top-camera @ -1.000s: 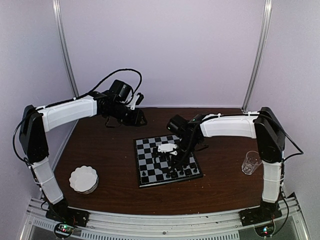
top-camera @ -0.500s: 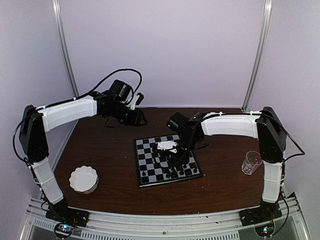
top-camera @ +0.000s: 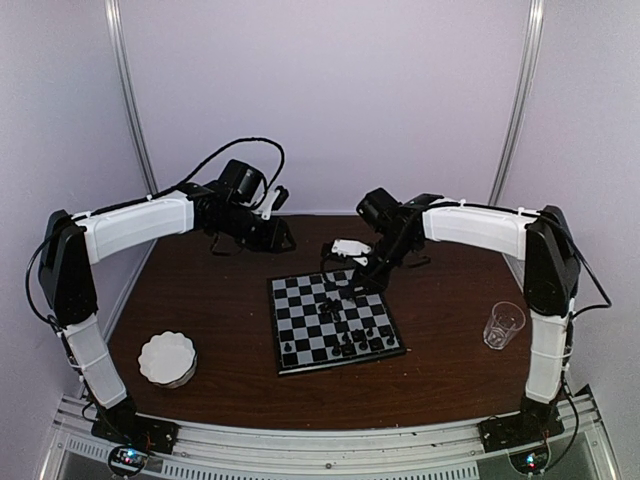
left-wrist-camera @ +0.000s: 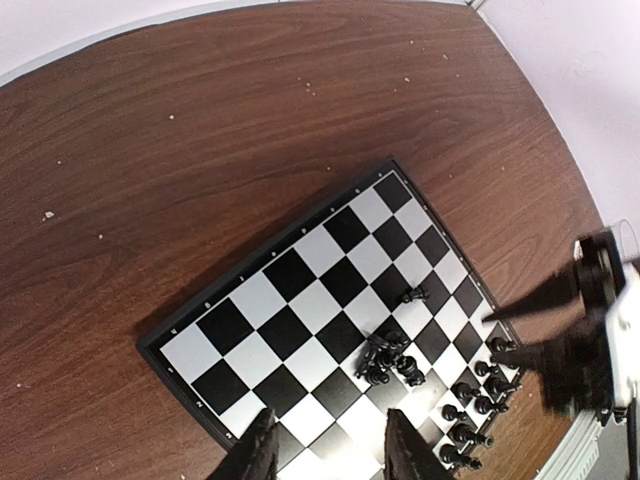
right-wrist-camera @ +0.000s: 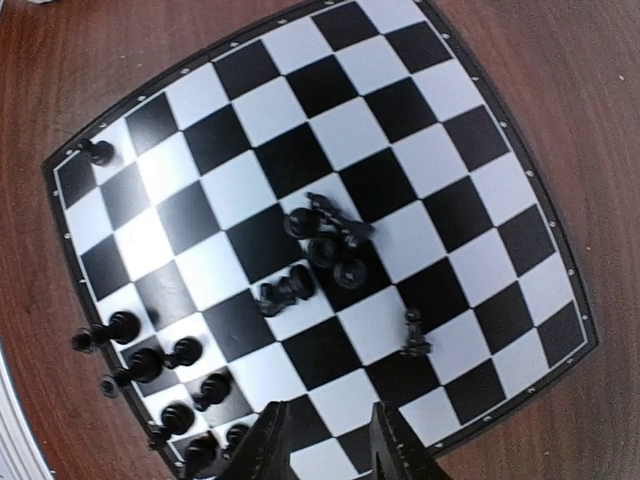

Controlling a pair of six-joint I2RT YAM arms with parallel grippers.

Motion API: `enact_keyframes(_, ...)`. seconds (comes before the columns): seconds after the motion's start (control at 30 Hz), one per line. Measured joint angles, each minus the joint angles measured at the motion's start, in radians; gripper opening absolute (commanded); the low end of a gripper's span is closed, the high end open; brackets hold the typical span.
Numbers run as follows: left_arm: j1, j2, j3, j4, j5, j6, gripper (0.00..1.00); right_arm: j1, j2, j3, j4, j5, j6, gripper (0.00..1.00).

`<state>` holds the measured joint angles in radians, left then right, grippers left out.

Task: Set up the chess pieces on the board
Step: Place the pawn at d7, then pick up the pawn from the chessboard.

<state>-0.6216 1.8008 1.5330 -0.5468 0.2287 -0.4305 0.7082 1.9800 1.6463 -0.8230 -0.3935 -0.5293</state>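
Midway: right hand [right-wrist-camera: 328,446] released, empty over board [right-wrist-camera: 440,160]; next, pinch one of the toppled chess pieces [right-wrist-camera: 348,270] centre-board; left hand [left-wrist-camera: 330,452] released.

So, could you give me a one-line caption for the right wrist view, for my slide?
Right gripper open above the board; chess pieces clustered mid-board and along one edge.

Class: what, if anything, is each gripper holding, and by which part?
Nothing. The left gripper and right gripper both show open, empty jaws.
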Motion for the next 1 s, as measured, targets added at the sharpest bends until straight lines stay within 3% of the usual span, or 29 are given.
enact_keyframes(0.6,0.000,0.002,0.000,0.000,0.023,0.000,0.38,-0.062,0.198,0.106,-0.021,0.027,-0.033,0.38)
enact_keyframes(1.0,0.000,0.007,0.000,0.001,0.032,0.000,0.37,-0.077,0.220,0.130,-0.019,0.043,-0.054,0.38)
